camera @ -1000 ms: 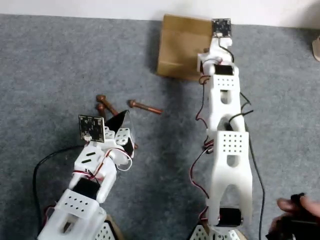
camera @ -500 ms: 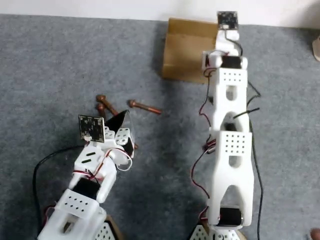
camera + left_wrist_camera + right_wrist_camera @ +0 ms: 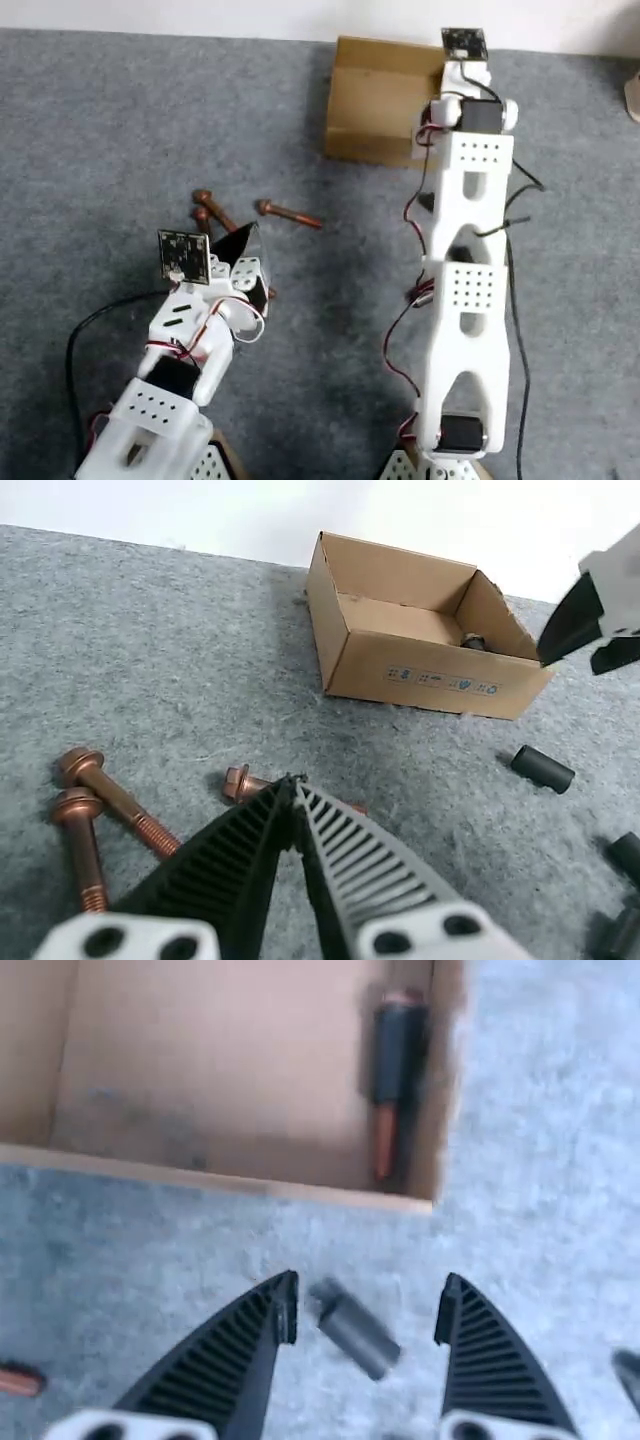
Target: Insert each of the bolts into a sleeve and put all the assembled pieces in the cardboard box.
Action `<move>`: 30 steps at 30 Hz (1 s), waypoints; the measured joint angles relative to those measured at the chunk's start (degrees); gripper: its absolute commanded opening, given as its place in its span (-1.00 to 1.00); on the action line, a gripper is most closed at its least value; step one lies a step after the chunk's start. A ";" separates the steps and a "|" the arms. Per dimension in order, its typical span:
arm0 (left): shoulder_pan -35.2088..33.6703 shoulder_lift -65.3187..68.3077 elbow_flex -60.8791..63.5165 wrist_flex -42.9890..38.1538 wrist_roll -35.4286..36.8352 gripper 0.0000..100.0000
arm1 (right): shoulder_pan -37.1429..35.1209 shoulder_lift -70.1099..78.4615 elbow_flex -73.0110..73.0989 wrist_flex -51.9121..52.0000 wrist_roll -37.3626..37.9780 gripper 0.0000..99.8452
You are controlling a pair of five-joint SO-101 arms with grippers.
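- Step in hand, as judged: pickup of the next sleeve. One assembled piece (image 3: 395, 1070), a bolt seated in a dark sleeve, lies inside the cardboard box (image 3: 375, 100) against one side wall.
- The right tool (image 3: 368, 1288) is spread wide and carries nothing. It hangs just outside the near wall of the box, over a loose sleeve (image 3: 355, 1332) that lies on its side between the two jaws, touching neither.
- The left tool (image 3: 293, 785) is pressed together and empty. It rests low, near three loose bolts (image 3: 290, 213), which lie on the desk (image 3: 100, 130) well apart from the box. Two of them lie side by side; the third lies alone, just beyond the tool tip.
- Further sleeves (image 3: 625, 850) lie on the surface on the right arm's side.
- Next move, right arm: lower until the jaws straddle the sleeve, then close across its round body. The sleeve lies at a slant to the jaws, so a wrist rotation is probably required first. The round body may roll away under a one-sided contact.
- Next move, left arm: spread the jaws before any bolt can be taken.
- Surface: a grey felt-like cover (image 3: 150, 630) spans the whole desk; its nap is likely to limit rolling.
- Room: a plain white wall (image 3: 200, 15) runs behind the far edge.
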 measured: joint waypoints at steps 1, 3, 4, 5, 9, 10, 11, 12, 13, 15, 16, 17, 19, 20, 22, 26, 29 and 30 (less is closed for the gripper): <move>0.00 0.00 0.00 0.00 0.00 -0.99 | 1.14 0.00 -0.09 0.26 0.00 -0.57; 0.00 0.00 0.00 0.00 0.00 -0.99 | 3.52 0.00 -0.09 0.44 0.00 -0.57; 0.00 0.00 0.00 0.00 0.00 -0.99 | 4.48 0.00 -0.09 0.44 0.00 -0.57; 0.00 0.00 0.00 0.00 0.00 -0.99 | 5.45 0.00 -0.09 0.44 0.00 -0.57; 0.00 0.00 0.00 0.00 0.00 -0.99 | 7.38 0.00 -0.09 0.44 3.34 -0.57; 0.00 0.00 0.00 0.00 0.00 -0.99 | 7.56 0.00 -0.09 0.44 4.92 -0.57; 0.00 0.00 0.00 0.00 0.00 -0.99 | 7.65 0.00 0.26 0.44 6.42 -0.57; 0.00 0.00 0.00 0.00 0.00 -0.99 | 7.82 -0.26 1.23 0.44 7.74 -0.57; 0.00 0.00 0.00 0.00 0.00 -0.99 | 7.91 -0.70 2.55 0.44 9.14 -0.57; 0.00 0.00 0.00 0.00 0.00 -0.99 | 8.09 -1.85 5.19 0.44 11.96 -0.57; 0.00 0.00 0.00 0.00 0.00 -0.99 | 8.09 -2.90 6.95 0.44 13.01 -0.57; 0.00 0.00 0.00 0.00 0.00 -0.99 | 8.09 -4.31 9.05 0.44 13.98 -0.57; 0.00 0.00 0.00 0.00 0.00 -0.99 | 8.00 -7.82 14.59 0.44 15.91 -0.57; 0.00 0.00 0.00 0.00 0.00 -0.99 | 8.00 -9.76 17.85 0.44 16.88 -0.57; 0.00 0.00 0.00 0.00 0.00 -0.99 | 8.09 -14.07 24.79 0.44 19.16 -0.57; 0.00 0.00 0.00 0.00 0.00 -0.99 | 8.00 -20.48 37.80 0.44 26.99 -0.57; 0.00 0.00 0.00 0.00 0.00 -0.99 | 7.91 -21.19 42.37 0.26 32.00 -0.57; 0.00 0.00 0.00 0.00 0.00 -0.99 | 7.91 -21.19 42.64 0.00 33.05 -0.57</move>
